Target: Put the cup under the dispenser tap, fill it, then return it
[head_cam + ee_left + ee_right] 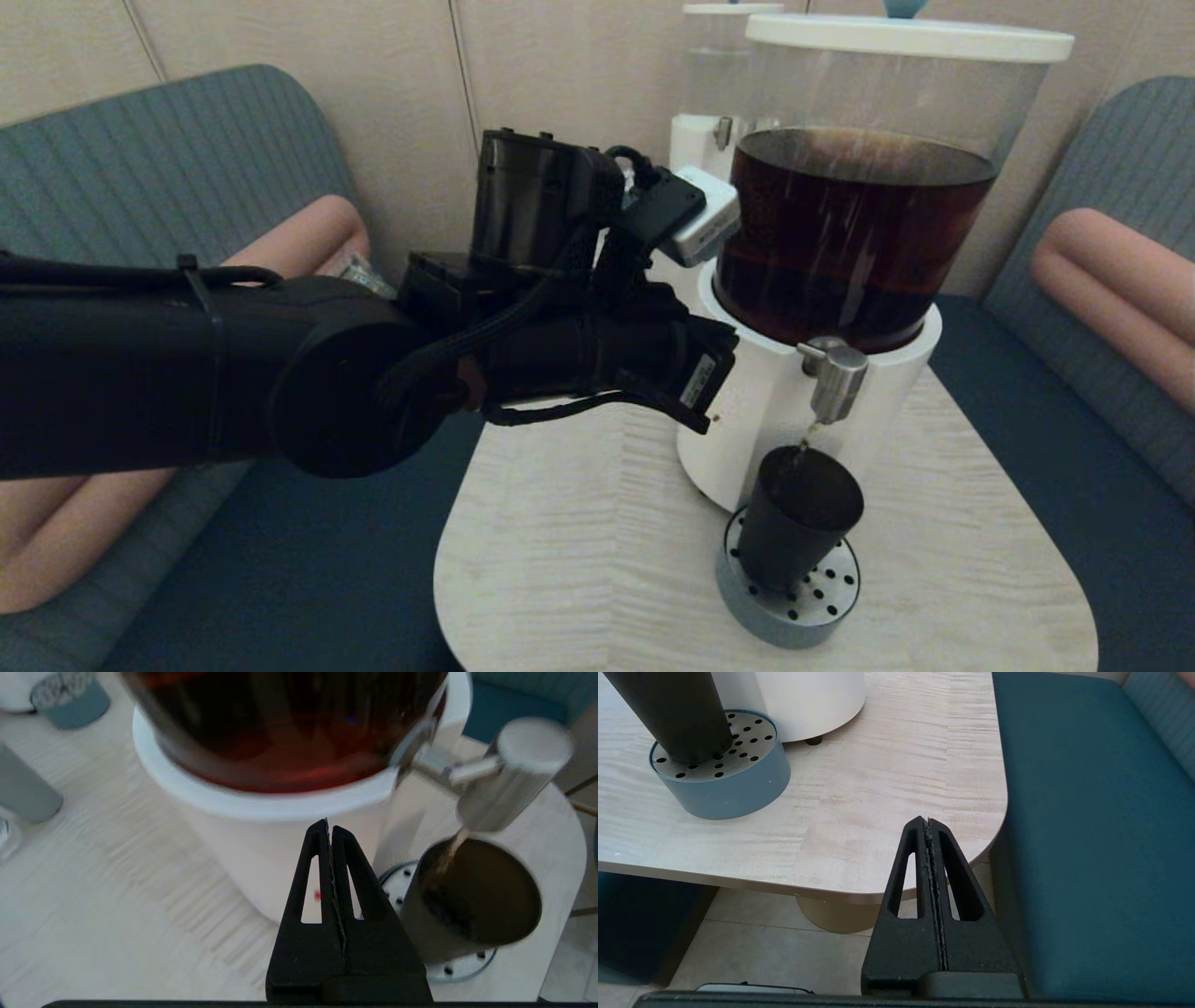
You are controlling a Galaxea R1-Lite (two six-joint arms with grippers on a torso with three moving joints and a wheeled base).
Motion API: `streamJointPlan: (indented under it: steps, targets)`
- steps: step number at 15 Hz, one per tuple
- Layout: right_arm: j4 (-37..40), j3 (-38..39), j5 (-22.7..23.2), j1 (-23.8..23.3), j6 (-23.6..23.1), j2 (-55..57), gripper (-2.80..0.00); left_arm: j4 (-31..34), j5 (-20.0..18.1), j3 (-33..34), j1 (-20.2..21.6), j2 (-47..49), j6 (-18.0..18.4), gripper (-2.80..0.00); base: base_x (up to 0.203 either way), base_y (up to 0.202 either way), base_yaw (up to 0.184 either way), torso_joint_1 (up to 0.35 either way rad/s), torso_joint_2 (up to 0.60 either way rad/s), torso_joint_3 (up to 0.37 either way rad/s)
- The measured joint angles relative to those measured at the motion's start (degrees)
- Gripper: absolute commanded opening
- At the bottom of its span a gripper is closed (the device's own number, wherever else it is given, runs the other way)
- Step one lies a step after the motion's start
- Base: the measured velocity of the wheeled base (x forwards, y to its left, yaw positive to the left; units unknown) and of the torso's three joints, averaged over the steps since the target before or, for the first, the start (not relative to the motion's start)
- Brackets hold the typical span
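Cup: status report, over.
Left claw shut, empty, beside the dispenser base. Right claw shut, parked off the table edge. Cup on drip tray under tap, filling. Nothing blocking.

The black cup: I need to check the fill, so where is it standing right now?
In the head view the black cup stands on the perforated drip tray, right of table centre, directly under the dispenser tap, beside the white base.

1. A pale wood-grain table (579,560) with rounded corners stands on a tan pedestal (836,914)
2. Teal ribbed seats with pink bolsters (1111,289) flank it on both sides
3. Beige panelled wall (392,84) behind
4. Light tiled floor (775,956) below the table
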Motion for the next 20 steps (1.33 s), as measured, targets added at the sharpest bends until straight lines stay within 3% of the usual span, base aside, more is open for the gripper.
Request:
streamJointPlan:
  steps: [20]
  targets:
    - [0.00, 0.00, 0.00, 0.00, -0.02, 0.00, -2.80, 0.09, 1.10, -2.30, -5.22, 2.10, -0.24, -2.80, 0.000, 0.000, 0.000, 0.000, 0.00, 0.000]
